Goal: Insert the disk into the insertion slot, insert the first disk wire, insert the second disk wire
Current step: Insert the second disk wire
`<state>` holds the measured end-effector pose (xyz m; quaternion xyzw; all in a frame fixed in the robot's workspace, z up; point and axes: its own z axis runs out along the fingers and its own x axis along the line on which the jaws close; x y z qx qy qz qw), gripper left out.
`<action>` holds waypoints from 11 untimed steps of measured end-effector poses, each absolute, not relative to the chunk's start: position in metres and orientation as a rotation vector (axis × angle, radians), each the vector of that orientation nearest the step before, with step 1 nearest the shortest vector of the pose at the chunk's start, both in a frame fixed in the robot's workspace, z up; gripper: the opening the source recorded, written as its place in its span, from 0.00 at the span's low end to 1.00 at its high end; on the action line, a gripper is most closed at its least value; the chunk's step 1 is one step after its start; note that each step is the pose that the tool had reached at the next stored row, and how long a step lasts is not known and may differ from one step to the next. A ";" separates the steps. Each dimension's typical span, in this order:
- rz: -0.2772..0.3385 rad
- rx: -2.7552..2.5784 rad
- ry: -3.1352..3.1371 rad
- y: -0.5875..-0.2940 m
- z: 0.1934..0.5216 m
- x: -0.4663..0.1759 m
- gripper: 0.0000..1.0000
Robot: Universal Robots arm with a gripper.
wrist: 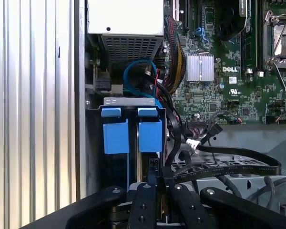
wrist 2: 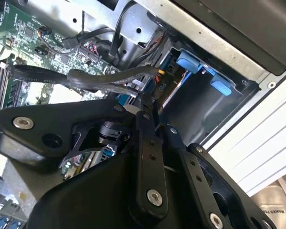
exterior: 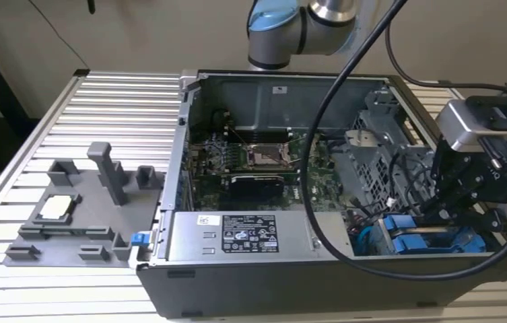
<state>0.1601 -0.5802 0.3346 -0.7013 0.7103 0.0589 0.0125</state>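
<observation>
Though hanging low over the near right corner of the computer case (exterior: pixel 235 289), on the exterior view's right, gives away little from that side. Shows the gripper (wrist: pixel 157 175) drawn narrow in the first wrist view, tips pressed close. May be nipping a wire plug, but hard to tell with black cables (wrist: pixel 229 160) crowding round.

Just past the tips, finds the disk (wrist: pixel 150 136) in its bright blue frame, sitting inside the insertion slot (wrist: pixel 133 101) and right beside the other blue carrier (wrist: pixel 115 136). Looks pushed all the way in, level with its neighbour. Counts as step one done, by the look of it.

Leaves the two wire steps open. Cannot say whether either wire is plugged in: hides the back of the disk behind the blue fronts, the gripper's dark links and the cables.

Farther in and to the left, passes the power supply (exterior: pixel 244 235), then the green board (exterior: pixel 262 161). Well off to the left, outside the case, sees a grey tray of holders (exterior: pixel 73 222). Farthest back, catches the arm (exterior: pixel 289 27), cut off by the edge.
</observation>
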 end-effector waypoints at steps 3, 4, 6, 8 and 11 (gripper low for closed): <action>0.184 -2.185 2.213 -0.580 0.334 0.160 0.18; 0.184 -2.185 2.213 -0.580 0.334 0.160 0.18; 0.184 -2.185 2.214 -0.580 0.337 0.160 0.25; 0.184 -2.185 2.214 -0.580 0.343 0.160 0.25; 0.184 -2.184 2.216 -0.580 0.354 0.160 0.25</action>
